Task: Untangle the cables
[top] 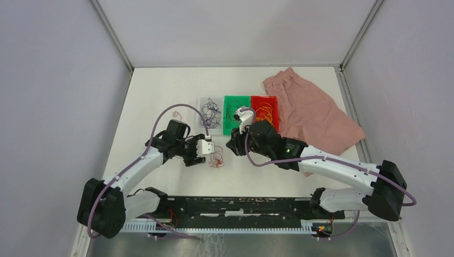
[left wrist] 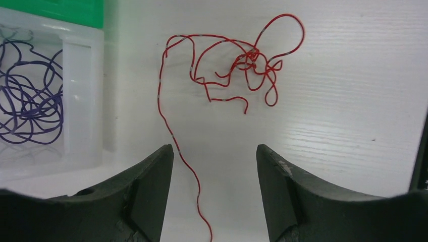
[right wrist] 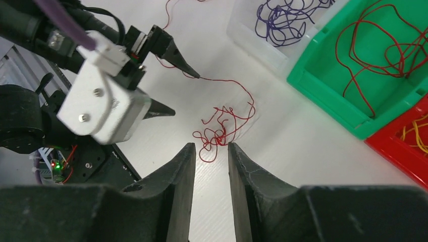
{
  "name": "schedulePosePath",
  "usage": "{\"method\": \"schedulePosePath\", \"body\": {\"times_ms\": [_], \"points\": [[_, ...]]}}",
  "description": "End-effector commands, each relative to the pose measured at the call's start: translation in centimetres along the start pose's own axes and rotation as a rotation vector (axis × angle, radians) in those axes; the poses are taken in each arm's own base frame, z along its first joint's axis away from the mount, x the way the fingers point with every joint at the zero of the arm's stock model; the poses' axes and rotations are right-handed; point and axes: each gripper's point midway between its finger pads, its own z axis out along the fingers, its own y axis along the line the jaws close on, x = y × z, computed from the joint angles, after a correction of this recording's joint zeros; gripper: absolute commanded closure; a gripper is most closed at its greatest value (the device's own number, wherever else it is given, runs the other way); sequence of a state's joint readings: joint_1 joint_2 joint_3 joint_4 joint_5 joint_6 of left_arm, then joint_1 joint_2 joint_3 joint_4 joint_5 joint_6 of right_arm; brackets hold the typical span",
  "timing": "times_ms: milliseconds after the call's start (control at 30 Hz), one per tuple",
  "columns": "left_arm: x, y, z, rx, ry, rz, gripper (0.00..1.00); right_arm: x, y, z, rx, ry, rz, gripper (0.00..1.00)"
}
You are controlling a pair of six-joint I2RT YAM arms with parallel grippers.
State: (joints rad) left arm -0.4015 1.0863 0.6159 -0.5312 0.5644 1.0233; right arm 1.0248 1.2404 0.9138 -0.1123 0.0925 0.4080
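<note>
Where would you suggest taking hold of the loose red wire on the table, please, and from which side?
Grip the red wire by its single trailing tail, not the knot: the looped clump lies flat on the table and could snag. Come straight down with the left gripper, whose open fingers stand either side of that tail.

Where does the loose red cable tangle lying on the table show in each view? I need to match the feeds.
Top external: red cable tangle, centre, below the clear bin.
Left wrist: tangle upper centre; bin at left.
Right wrist: tangle centre; bin at top.
Shared landmark: the clear bin holding purple cables.
</note>
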Motion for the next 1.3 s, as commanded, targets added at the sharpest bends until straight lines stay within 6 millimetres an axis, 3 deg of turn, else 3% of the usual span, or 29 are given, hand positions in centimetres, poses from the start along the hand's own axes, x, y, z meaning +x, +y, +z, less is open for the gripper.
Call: {"method": "schedulePosePath", "body": {"times_ms": [0,300,400,533,667,733,867,1000,1067,1167,1267], "points": [[-1.0,4.5,1.2,-0.1,-0.015,0.059,0.33,-2.1,-0.2,-0.8,0.021,-0.093,0.025,0.63],[1.2,6.1,2.9,-0.086,0.081,0.046,0.34,-1.9,0.1,-1.1,-0.005,-0.11,0.05,0.63],[2.2,5.8,3.5,-0.047,0.119,0.03,0.4,-1.7,0.0,-1.1,0.002,-0.107,0.052,0.63],[4.0,4.3,3.9,0.018,0.159,-0.002,0.61,-1.7,-0.5,-1.4,0.022,-0.117,0.057,0.59],[4.5,4.0,3.2,0.019,0.159,-0.034,0.92,-1.4,-0.8,-1.3,0.025,-0.129,0.078,0.43],[3.4,4.5,1.9,0.012,0.134,-0.063,0.97,-1.2,-0.7,-1.1,0.003,-0.146,0.087,0.35],[-1.8,5.1,-2.4,0.0,0.004,-0.061,0.97,-1.3,1.1,-0.6,-0.125,-0.17,0.017,0.25],[-7.8,3.7,-7.3,-0.002,-0.144,0.052,0.97,-2.4,4.5,0.4,-0.313,-0.19,-0.112,0.21],[-9.6,2.7,-9.1,0.003,-0.187,0.093,0.97,-3.3,6.2,0.8,-0.399,-0.19,-0.17,0.21],[-10.7,1.5,-11.0,0.006,-0.2,0.119,0.97,-5.0,8.1,1.3,-0.475,-0.206,-0.24,0.21],[-11.1,0.6,-12.6,-0.004,-0.183,0.182,0.97,-6.0,8.5,1.9,-0.485,-0.204,-0.277,0.22]]}}
